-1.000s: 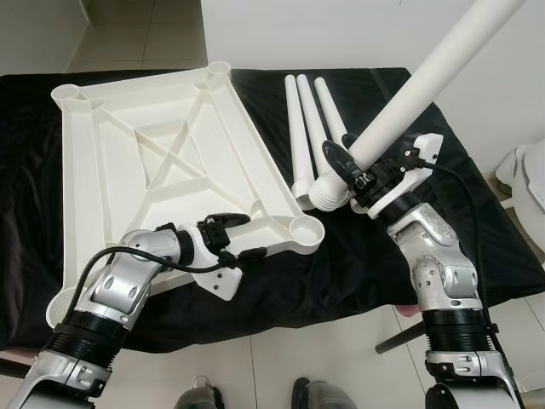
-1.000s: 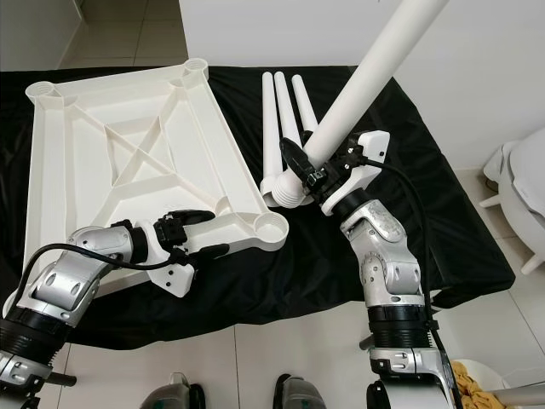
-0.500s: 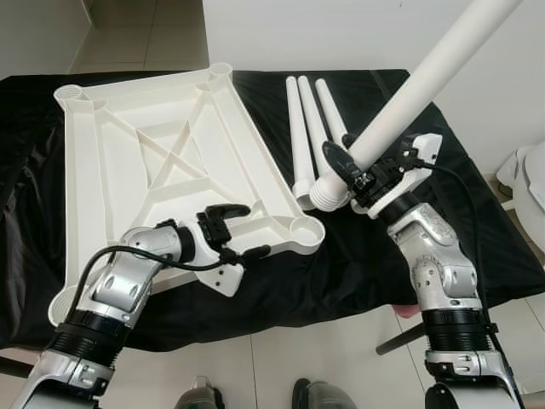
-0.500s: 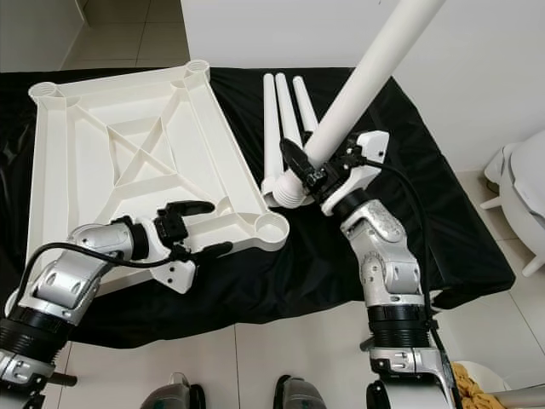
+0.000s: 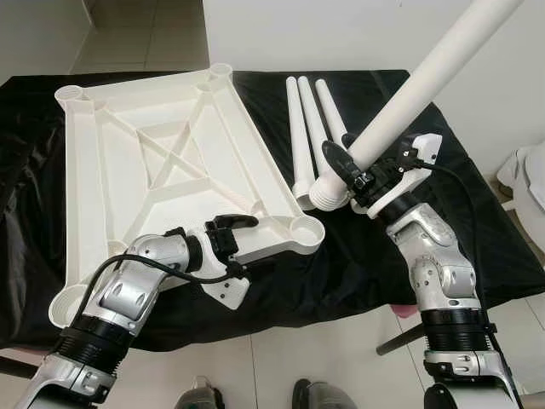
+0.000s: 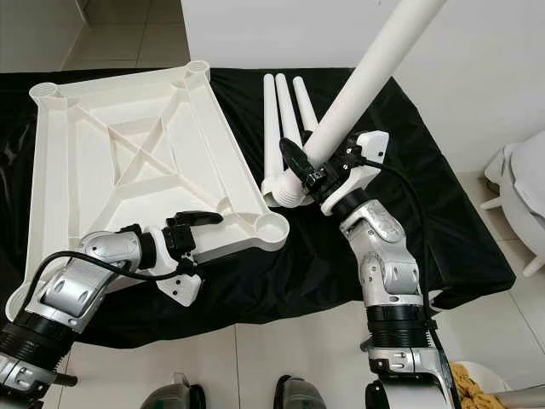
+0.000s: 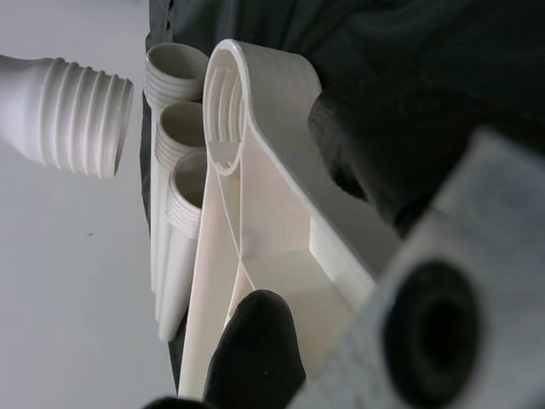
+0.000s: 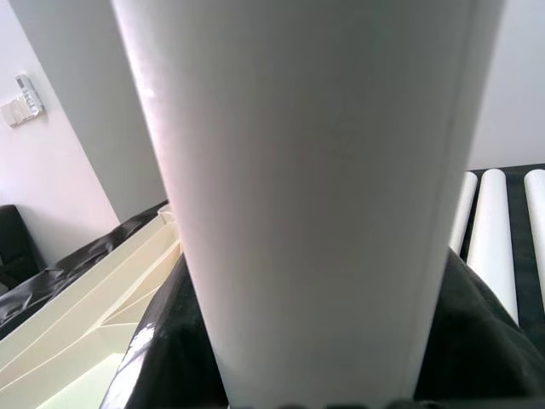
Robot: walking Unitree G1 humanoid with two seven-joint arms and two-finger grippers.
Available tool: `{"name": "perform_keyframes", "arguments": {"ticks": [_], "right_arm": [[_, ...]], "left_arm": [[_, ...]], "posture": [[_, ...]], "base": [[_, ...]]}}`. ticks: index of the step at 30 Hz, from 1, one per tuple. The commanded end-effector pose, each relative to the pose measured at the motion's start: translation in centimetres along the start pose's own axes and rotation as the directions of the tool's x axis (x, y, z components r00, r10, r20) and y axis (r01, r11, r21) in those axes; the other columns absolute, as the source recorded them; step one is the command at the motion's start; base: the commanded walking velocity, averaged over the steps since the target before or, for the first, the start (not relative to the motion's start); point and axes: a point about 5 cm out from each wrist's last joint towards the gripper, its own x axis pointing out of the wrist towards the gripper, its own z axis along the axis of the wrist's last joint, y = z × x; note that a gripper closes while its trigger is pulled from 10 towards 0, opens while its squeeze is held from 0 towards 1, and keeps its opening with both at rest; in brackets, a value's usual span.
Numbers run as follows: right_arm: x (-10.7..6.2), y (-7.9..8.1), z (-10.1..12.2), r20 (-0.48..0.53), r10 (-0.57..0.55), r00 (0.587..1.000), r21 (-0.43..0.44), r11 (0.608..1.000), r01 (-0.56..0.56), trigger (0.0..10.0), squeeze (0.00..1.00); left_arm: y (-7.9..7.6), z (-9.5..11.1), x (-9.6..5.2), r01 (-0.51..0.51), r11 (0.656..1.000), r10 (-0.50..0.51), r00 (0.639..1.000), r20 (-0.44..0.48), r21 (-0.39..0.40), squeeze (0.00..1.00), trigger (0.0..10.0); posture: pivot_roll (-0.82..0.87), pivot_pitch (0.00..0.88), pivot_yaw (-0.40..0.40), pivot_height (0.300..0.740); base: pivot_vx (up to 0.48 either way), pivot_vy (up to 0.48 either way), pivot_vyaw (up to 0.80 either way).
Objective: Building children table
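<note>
The white tabletop (image 5: 162, 145) lies upside down on the black cloth, ribs up, with a round leg socket (image 5: 304, 229) at its near right corner. My left gripper (image 5: 247, 245) is open at the near rim beside that socket, one finger (image 7: 255, 349) inside the rim and the other outside. My right gripper (image 5: 358, 169) is shut on a white leg (image 5: 426, 72). The leg is tilted up to the right, and its threaded end (image 5: 328, 192) hangs low just right of the socket. Three more legs (image 5: 312, 128) lie side by side on the cloth.
The black-draped table (image 5: 477, 230) ends close to my feet (image 5: 200, 396) on the tiled floor. A white rounded object (image 5: 528, 179) stands at the far right. A white wall (image 5: 341, 34) rises behind the table.
My left gripper has slid forward along the near rim toward the corner socket and now straddles the rim. The right arm and its leg have held still.
</note>
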Motion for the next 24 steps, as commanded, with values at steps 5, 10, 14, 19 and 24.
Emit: {"name": "perform_keyframes", "arguments": {"ticks": [5, 10, 14, 19, 24], "right_arm": [[-0.1, -0.2, 0.0, 0.009, -0.014, 1.000, -0.005, 1.000, 0.014, 10.0, 0.00], [-0.2, -0.1, -0.1, 0.009, -0.018, 1.000, -0.006, 1.000, 0.018, 10.0, 0.00], [-0.3, -0.1, -0.1, 0.009, -0.025, 1.000, -0.005, 1.000, 0.025, 10.0, 0.00], [-0.4, -0.1, -0.1, 0.009, -0.028, 1.000, -0.006, 1.000, 0.028, 10.0, 0.00], [-0.5, -0.1, -0.2, 0.009, -0.032, 0.999, -0.005, 0.999, 0.032, 10.0, 0.00]], "left_arm": [[-0.4, -1.7, 0.3, 0.034, 0.996, -0.042, 0.995, -0.089, -0.085, 0.00, 7.6], [-0.1, -2.9, 0.6, 0.007, 0.987, -0.034, 0.985, -0.167, -0.161, 0.00, 0.0], [0.1, -3.4, 0.8, -0.019, 0.988, -0.015, 0.977, -0.213, -0.154, 0.00, 4.3], [0.0, -3.6, 0.8, -0.020, 0.987, -0.018, 0.971, -0.238, -0.157, 0.00, 10.0], [0.0, -4.0, 0.9, -0.021, 0.987, -0.024, 0.960, -0.280, -0.158, 0.00, 10.0]], "posture": [[0.02, 0.089, 0.030, 0.740], [0.02, 0.093, 0.036, 0.740], [0.01, 0.096, 0.040, 0.740], [0.02, 0.098, 0.044, 0.740], [0.02, 0.098, 0.047, 0.740]], "base": [[0.000, 0.000, 0.00], [0.000, 0.000, 0.00], [0.000, 0.000, 0.00], [0.000, 0.000, 0.00], [0.000, 0.000, 0.00]]}}
